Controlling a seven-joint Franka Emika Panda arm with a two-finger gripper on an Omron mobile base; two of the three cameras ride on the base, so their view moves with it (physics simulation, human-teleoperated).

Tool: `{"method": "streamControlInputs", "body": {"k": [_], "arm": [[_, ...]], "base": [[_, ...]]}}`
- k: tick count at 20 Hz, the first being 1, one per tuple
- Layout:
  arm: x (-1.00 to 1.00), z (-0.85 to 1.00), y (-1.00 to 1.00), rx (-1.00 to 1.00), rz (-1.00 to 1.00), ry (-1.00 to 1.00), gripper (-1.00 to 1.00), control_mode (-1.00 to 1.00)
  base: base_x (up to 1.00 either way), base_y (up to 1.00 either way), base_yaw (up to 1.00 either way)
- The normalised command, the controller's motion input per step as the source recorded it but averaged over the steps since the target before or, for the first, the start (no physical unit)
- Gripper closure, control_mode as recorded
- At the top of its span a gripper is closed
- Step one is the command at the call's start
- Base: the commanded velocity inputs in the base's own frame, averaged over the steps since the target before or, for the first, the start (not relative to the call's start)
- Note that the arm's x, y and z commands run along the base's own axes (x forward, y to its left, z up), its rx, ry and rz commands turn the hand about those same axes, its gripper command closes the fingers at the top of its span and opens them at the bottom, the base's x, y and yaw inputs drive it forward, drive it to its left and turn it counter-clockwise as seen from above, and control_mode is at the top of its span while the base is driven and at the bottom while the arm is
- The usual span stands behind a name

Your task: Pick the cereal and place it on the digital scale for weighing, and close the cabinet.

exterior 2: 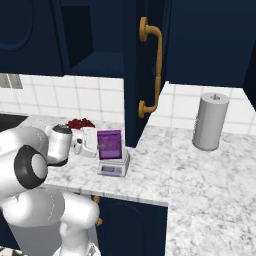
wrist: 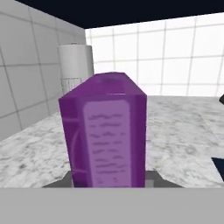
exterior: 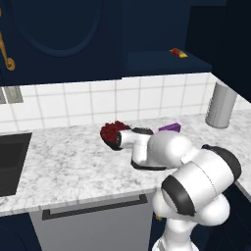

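Observation:
The purple cereal box [exterior 2: 111,145] stands upright on the light grey digital scale [exterior 2: 114,168] on the marble counter. In the hand view the cereal [wrist: 105,135] is close and centred, with my gripper showing beneath it. From the left base, a sliver of the cereal [exterior: 170,127] peeks out behind my arm. My gripper [exterior 2: 100,146] sits at the box's left side, with its fingers around the box. The navy cabinet's door [exterior 2: 134,75] with its gold handle [exterior 2: 152,70] stands open, swung out over the counter. The cabinet shelf [exterior: 166,62] is exposed.
A bowl of red fruit [exterior: 112,131] sits just left of the scale. A grey cylinder [exterior 2: 210,122] stands at the back right. The sink [exterior: 10,162] lies far left, and a grey drawer with a black bar handle [exterior: 93,208] is below the counter.

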Motion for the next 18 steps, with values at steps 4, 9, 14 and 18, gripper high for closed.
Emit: {"method": "streamControlInputs", "body": {"k": [4, 9, 14, 18], "arm": [[0.26, -0.11, -0.13, 0.00, 0.00, 0.00, 1.00, -1.00], [0.15, -0.06, -0.11, 0.00, 0.00, 0.00, 1.00, -1.00], [0.00, -0.39, 0.00, -0.02, 0.00, -0.01, -1.00, -1.00], [-0.06, -0.14, 0.00, 0.00, 0.00, -0.12, -1.00, -1.00]], "base": [[0.00, 0.00, 0.00], [0.00, 0.00, 0.00], [0.00, 0.00, 0.00], [0.00, 0.00, 0.00]]}}
